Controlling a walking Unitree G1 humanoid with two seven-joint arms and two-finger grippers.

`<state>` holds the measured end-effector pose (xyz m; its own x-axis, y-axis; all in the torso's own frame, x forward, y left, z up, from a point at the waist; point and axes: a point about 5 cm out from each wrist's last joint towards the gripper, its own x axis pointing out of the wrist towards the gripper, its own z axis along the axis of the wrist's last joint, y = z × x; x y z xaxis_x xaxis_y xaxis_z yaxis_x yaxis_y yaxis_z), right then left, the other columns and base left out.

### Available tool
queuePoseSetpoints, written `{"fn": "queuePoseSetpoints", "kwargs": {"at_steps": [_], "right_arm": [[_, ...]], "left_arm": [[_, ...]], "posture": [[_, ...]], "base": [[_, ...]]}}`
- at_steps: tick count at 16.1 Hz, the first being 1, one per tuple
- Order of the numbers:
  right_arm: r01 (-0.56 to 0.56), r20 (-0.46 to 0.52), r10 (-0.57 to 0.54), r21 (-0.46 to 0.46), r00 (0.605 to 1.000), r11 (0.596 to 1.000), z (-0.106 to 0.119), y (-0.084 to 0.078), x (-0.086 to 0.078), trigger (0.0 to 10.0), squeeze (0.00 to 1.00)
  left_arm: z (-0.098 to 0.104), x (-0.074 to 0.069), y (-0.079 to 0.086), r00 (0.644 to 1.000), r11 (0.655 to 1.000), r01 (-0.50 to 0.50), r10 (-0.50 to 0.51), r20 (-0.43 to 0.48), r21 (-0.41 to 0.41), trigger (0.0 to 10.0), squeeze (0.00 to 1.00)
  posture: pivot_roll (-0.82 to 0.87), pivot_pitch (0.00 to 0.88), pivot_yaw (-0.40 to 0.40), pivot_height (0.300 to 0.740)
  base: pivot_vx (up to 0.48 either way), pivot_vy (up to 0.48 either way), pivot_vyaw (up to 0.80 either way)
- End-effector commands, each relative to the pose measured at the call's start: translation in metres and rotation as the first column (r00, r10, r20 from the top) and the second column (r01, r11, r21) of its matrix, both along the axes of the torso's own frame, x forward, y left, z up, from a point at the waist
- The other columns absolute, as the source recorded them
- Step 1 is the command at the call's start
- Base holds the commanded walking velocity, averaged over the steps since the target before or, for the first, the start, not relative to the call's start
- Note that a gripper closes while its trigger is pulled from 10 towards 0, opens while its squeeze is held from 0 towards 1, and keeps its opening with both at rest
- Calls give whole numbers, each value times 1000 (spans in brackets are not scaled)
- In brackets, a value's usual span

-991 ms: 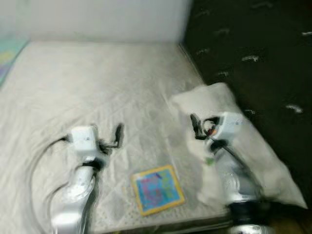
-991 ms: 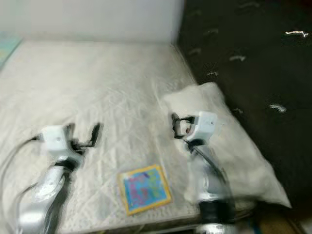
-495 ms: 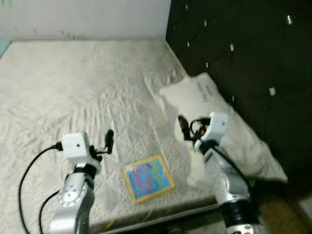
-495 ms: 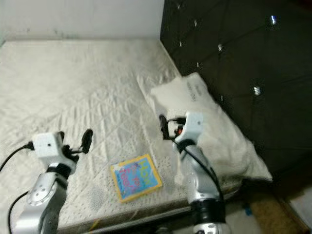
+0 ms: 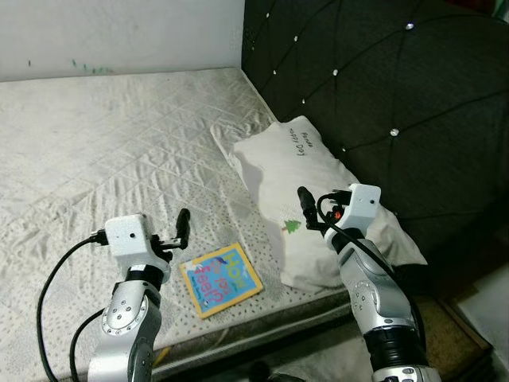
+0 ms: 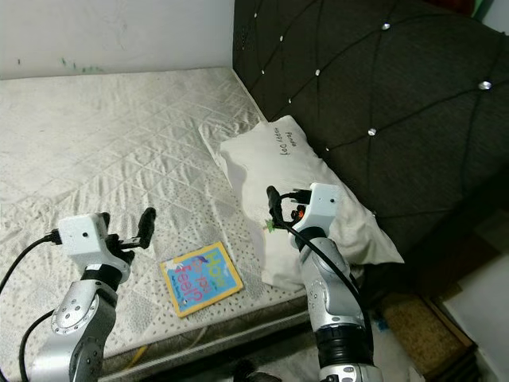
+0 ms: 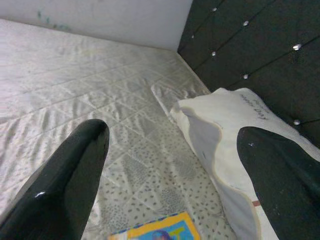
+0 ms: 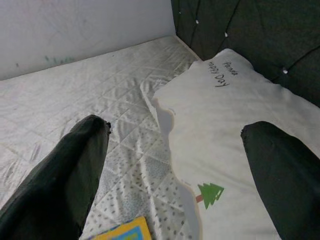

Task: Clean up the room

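I am in a bedroom of a home. Before me lies a bed with a bare quilted mattress (image 5: 119, 151), pale and a little stained, pushed into the corner against a plain white wall (image 5: 119, 36). At its head stands a dark tufted headboard (image 5: 374, 87) studded with shiny buttons. A white pillow (image 5: 310, 199) printed with handwriting and a small green tree leans against it, and a colourful children's book (image 5: 220, 278) lies near the mattress edge.

Two black fingers (image 7: 60, 185) spread wide over a quilted mattress (image 7: 75, 90). White pillow (image 7: 220, 130) against dark headboard (image 7: 240, 45); book (image 7: 160, 231) corner just below.
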<state>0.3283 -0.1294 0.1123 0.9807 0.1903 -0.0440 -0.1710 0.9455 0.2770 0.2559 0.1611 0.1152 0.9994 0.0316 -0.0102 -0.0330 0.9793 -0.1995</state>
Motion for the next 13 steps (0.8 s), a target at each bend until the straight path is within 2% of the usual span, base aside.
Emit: {"fn": "queuePoseSetpoints", "kwargs": {"at_steps": [1,12,13], "right_arm": [[-12,15,12,-8,1000,1000,3,-1,-1,10000,0],[-72,7,72,-17,997,997,0,6,-6,10000,0],[-77,5,78,-16,997,997,0,7,-6,10000,0]], "left_arm": [[1,-2,0,1000,1000,-6,6,5,5,10000,0],[-1,-5,1,999,999,-35,35,-8,-9,10000,0],[-1,-6,1,999,999,-35,35,-10,-10,10000,0]], "posture": [[25,119,-80,740],[25,127,-86,740],[26,137,-88,725]], "base": [[0,0,0],[0,0,0],[0,0,0]]}}
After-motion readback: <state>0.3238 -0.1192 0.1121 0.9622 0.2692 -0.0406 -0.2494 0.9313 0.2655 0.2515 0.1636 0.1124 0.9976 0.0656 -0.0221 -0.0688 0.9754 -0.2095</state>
